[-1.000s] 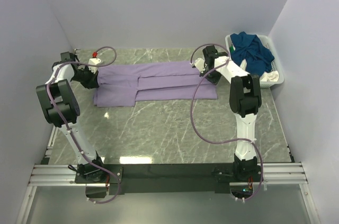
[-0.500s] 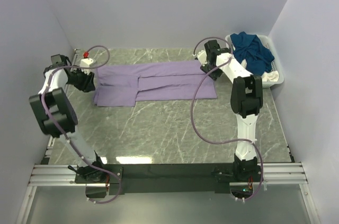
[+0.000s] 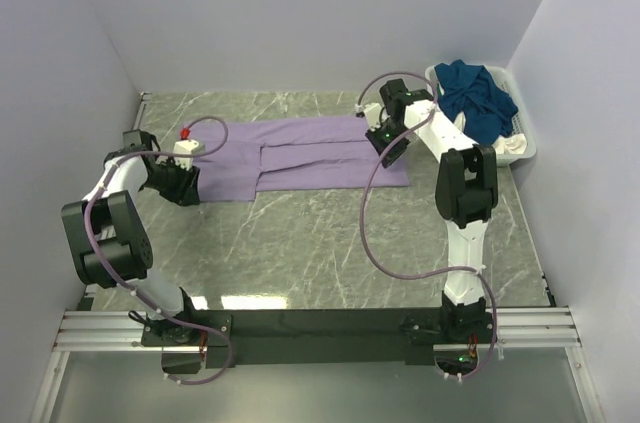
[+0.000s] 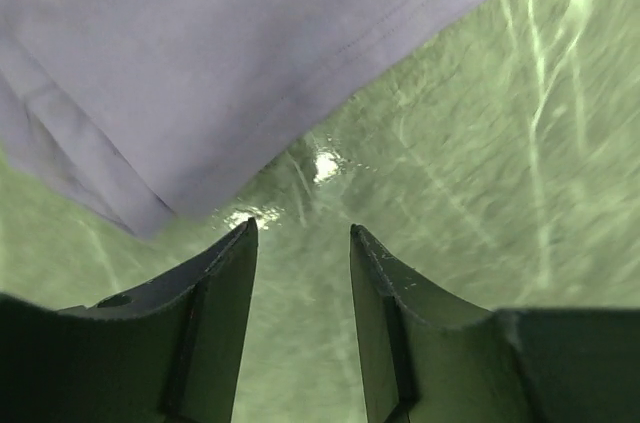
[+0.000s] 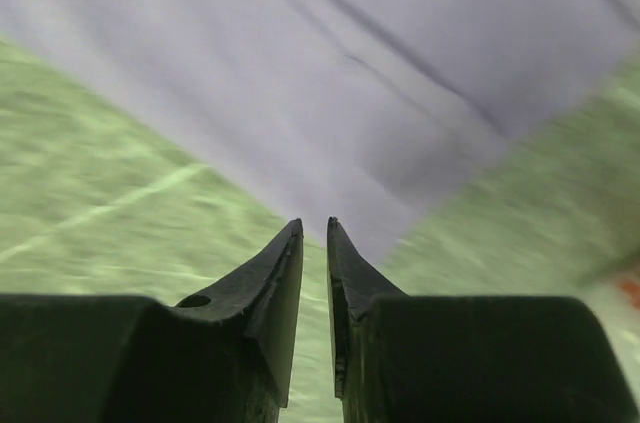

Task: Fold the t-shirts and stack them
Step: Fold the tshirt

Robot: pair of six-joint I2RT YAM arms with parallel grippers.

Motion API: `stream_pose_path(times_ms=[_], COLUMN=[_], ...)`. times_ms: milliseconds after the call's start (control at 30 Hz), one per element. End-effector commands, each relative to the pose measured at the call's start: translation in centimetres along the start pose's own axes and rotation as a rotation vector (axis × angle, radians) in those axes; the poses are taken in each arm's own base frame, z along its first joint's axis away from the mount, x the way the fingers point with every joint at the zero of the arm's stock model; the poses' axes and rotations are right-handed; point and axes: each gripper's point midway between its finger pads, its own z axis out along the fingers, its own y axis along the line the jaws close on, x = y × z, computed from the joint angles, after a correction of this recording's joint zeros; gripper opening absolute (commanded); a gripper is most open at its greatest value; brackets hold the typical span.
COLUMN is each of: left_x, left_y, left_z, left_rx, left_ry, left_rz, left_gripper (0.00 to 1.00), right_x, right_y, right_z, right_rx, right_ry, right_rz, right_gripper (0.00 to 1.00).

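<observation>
— What is different about the left gripper (image 3: 186,185)?
— A second ago it sat at the far left end of the pale lilac cloth t-shirt (image 3: 320,151), which is folded into a long band. It swings out to the left, then comes nearer. Now it hangs at the band's near left corner, over the grey-green marbled tabletop (image 3: 300,243). Its jaws were pressed together and now stand apart, empty.
— And the right gripper (image 3: 388,146)?
— It pulls back from the band's right end, then shifts nearer and leftward over that edge. Its jaws were shut and now show a slim gap.
— The arms?
— The left elbow now sits nearer the base.
</observation>
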Motion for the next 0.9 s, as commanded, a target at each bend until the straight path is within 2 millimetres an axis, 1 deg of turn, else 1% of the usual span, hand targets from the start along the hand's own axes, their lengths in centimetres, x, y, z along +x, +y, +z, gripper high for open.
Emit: stream_pose_path(times_ms=[0, 67, 100, 167, 200, 300, 367, 533, 633, 733, 833, 867], left_x=[-0.7, -0.6, -0.7, -0.4, -0.2, 0.1, 0.2, 1.1, 1.2, 1.1, 0.8, 0.7], left_y=[0.0, 0.1, 0.6, 1.2, 1.9, 2.7, 3.2, 3.2, 3.2, 3.6, 3.8, 3.8], left_z=[-0.3, -0.2, -0.5, -0.4, -0.3, 0.0, 0.2, 1.3, 2.0, 2.5, 2.8, 2.8], left_rx=[-0.01, -0.009, -0.02, -0.024, -0.031, -0.027, -0.038, -0.022, -0.001, -0.006, 0.006, 0.01], left_ry=[-0.048, -0.046, -0.053, -0.05, -0.046, -0.041, -0.049, -0.035, -0.04, -0.056, -0.068, -0.071], left_rz=[-0.204, -0.296, -0.332, -0.423, -0.463, -0.549, -0.566, -0.599, -0.616, -0.63, -0.641, -0.642], left_gripper=[0.48, 0.48, 0.49, 0.5, 0.5, 0.5, 0.51, 0.51, 0.5, 0.5, 0.47, 0.44], right_x=[-1.9, -2.3, -2.1, -1.9, -1.7, -1.8, -2.0, -2.0, -2.0, -1.9, -1.9, -1.9], right_y=[4.9, 5.6, 6.1, 6.3, 6.5, 6.6, 6.9, 6.6, 6.4, 6.3, 6.1, 6.2], right_z=[-2.1, -1.8, -1.5, -1.1, -0.8, -0.7, -0.6, -0.7, -0.6, -0.5, -0.4, -0.4], right_rx=[-0.153, -0.161, -0.166, -0.158, -0.162, -0.162, -0.164, -0.152, -0.144, -0.139, -0.131, -0.129], right_ry=[-0.091, -0.1, -0.091, -0.08, -0.071, -0.074, -0.074, -0.074, -0.07, -0.066, -0.064, -0.062], right_rz=[0.039, 0.042, 0.033, 0.033, 0.031, 0.029, 0.027, 0.021, 0.015, 0.012, 0.006, 0.003], right_gripper=[0.23, 0.23, 0.23, 0.24, 0.24, 0.24, 0.24, 0.24, 0.24, 0.24, 0.24, 0.24])
